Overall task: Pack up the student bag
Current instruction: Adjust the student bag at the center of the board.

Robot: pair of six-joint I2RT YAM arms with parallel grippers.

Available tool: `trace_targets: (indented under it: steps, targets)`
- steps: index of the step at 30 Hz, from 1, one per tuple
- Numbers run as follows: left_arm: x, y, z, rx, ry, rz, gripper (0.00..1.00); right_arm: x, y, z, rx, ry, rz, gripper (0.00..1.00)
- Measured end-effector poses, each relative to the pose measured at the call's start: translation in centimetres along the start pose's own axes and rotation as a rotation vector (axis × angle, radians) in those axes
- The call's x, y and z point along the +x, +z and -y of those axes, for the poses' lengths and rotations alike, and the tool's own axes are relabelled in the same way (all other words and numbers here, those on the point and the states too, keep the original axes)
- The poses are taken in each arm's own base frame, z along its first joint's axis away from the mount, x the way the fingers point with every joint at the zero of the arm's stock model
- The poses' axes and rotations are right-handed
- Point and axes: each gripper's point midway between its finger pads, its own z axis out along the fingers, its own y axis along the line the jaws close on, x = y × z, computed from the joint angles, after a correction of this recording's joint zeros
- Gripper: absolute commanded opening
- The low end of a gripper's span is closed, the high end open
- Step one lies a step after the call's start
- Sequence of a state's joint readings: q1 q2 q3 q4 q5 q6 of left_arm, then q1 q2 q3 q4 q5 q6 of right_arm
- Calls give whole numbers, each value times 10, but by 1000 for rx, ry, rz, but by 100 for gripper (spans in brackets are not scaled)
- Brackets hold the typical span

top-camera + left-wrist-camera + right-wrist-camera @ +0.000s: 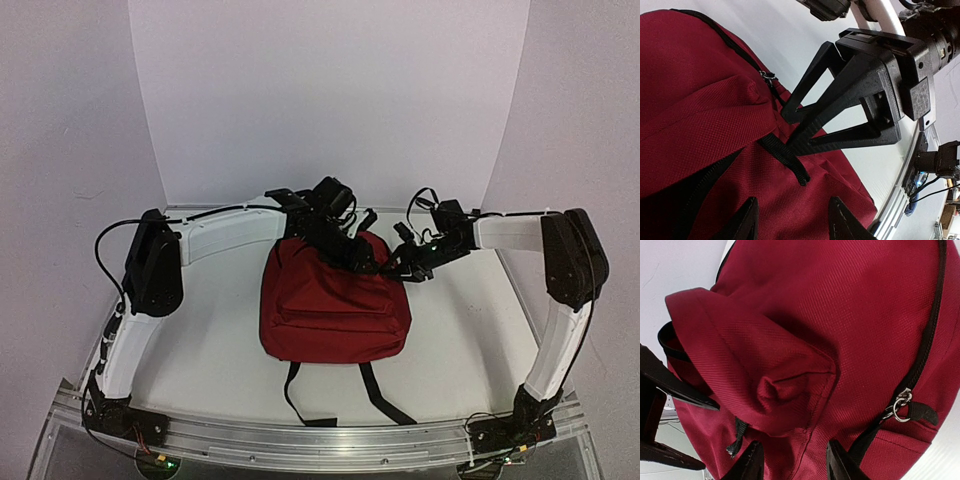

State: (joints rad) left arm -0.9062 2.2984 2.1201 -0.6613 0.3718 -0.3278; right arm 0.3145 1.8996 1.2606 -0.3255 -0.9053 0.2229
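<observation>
Opening the bag (333, 310), under both claws, likely needs a firm pinch: right claw (795, 447), jaws apart, straddles a fold (775, 385), zipper pull (899, 407) to its right, so close fully before lifting; left claw (792, 202), also apart, faces it.

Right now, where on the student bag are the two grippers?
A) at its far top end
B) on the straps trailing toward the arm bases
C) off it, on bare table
A: the top view shows the left gripper and right gripper together at the far end of the student bag, away from its straps.
</observation>
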Motion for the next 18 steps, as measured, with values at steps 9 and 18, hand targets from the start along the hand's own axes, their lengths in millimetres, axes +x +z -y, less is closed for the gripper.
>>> trace_targets:
  steps: [9, 18]
  targets:
    - [-3, 15, -1, 22, -31, -1, 45, -5, 2, -10, -69, 12, 17, 40]
    - [-5, 20, -2, 29, -59, 2, 26, -1, 6, -16, -98, 17, 8, 38]
